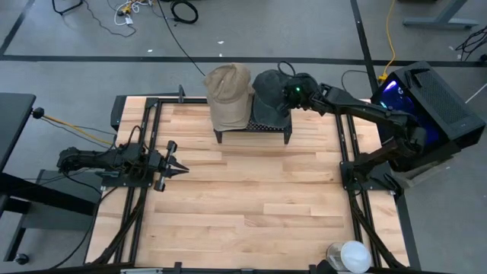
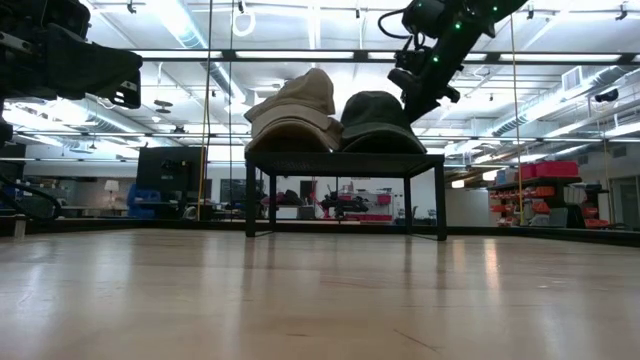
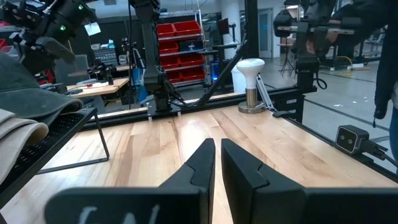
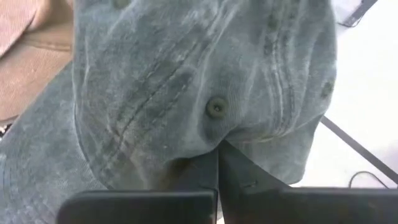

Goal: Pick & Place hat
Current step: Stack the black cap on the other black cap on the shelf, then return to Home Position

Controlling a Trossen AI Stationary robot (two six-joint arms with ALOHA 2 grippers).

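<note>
A black rack (image 1: 255, 129) stands at the table's far edge with two hats on it. A tan hat (image 1: 228, 95) sits at its left end and a dark grey-blue hat (image 1: 268, 99) at its right end. In the low view the dark hat (image 2: 375, 120) rests on the rack top (image 2: 345, 158) by its lower edge. My right gripper (image 1: 284, 94) comes in from the right, slanting down, and is shut at the dark hat's crown. My left gripper (image 1: 185, 169) waits shut at the table's left side, pointing level, with nothing in it. My right gripper has its shut fingertips (image 4: 218, 149) at the dark hat's crown, close to its lower edge (image 4: 261, 140) and below a small eyelet (image 4: 216, 107). The cloth puckers around the tips. The fingers slant down from the right (image 2: 412, 108). The hat stays on the rack.
The bare wooden tabletop (image 1: 251, 198) stretches from the rack to the near edge. A white knob-shaped object (image 1: 351, 255) stands at the near right corner. Black frame rails (image 1: 346, 152) run along both sides. A black box with a blue light (image 1: 426, 99) sits beyond the right edge.
</note>
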